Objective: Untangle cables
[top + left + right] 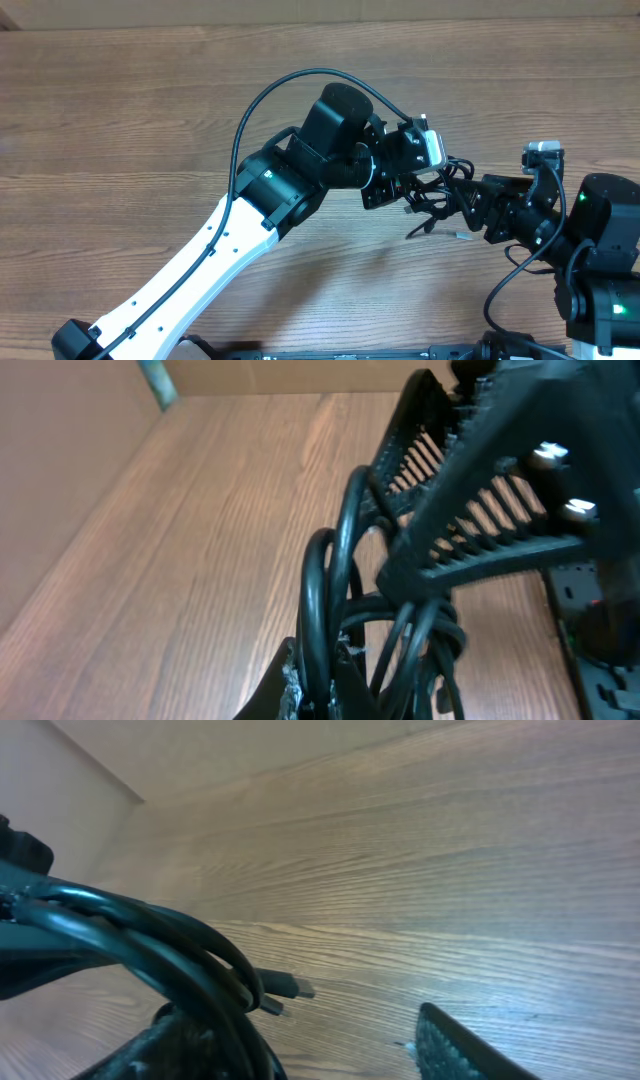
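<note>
Here, the cables [432, 200] hang as a small tangled bundle of black loops between the two claws, near the right of the wooden surface [150, 120] and lifted clear of it. The left claw [405, 195] is clenched on the bundle. In the left wrist view several strands rise from between its fingers and curl upward in tight loops. The right claw [462, 205] meets the bundle from the other side, just beside the left one. Its jaws stand apart, not clamped. In the right wrist view the strands drape across its left-hand finger [165, 1045], while the other finger [450, 1045] is well apart from them with bare wood between. A small plug [290, 988] sticks out from the bundle there, pointing right above the surface. From overhead, one loose end dangles below the bundle.
</note>
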Motion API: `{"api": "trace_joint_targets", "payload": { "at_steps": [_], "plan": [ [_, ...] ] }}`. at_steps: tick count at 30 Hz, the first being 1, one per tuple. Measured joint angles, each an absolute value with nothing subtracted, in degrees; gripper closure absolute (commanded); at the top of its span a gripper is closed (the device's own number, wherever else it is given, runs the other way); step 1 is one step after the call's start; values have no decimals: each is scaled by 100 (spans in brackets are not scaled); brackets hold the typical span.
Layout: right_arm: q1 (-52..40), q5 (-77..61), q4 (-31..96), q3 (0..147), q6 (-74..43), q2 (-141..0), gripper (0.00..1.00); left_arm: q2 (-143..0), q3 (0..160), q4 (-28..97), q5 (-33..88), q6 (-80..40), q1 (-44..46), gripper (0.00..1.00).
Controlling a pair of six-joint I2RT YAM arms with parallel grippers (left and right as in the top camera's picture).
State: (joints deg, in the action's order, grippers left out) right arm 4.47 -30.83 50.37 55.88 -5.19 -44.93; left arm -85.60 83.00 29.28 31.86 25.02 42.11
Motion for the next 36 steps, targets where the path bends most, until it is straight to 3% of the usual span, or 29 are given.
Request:
{"api": "trace_joint_targets", "payload": {
  "at_steps": [1, 3, 7, 16, 18, 22, 24, 36],
  "plan": [
    [445, -3057, 5011, 5588, -462, -4488, 65, -8560, 8298, 2954, 3223, 2502, 4211, 96],
    [445, -3050, 4965, 5588, -458, -4491, 69, -8560, 8298, 2998, 3306, 2484, 4213, 96],
    [440, -3052, 4860, 5588, -445, -4491, 68, -8560, 8300, 2995, 3463, 2438, 4213, 96],
    [434, -2569, 4849, 5588, -427, -4488, 54, -8560, 8298, 3002, 4381, 2578, 4200, 96],
    [434, -2403, 4851, 5588, -423, -4491, 46, -8560, 8298, 3024, 4504, 2593, 4200, 96],
    [423, -1809, 4847, 5588, -421, -4491, 40, -8560, 8300, 3105, 4674, 2596, 4202, 96],
    [408, -1339, 4853, 5588, -456, -4491, 31, -8560, 8300, 3203, 4744, 2598, 4202, 96],
    [410, 187, 4936, 5588, -746, -4501, 18, -8560, 8300, 3599, 4493, 2613, 4202, 96]
  ]
}}
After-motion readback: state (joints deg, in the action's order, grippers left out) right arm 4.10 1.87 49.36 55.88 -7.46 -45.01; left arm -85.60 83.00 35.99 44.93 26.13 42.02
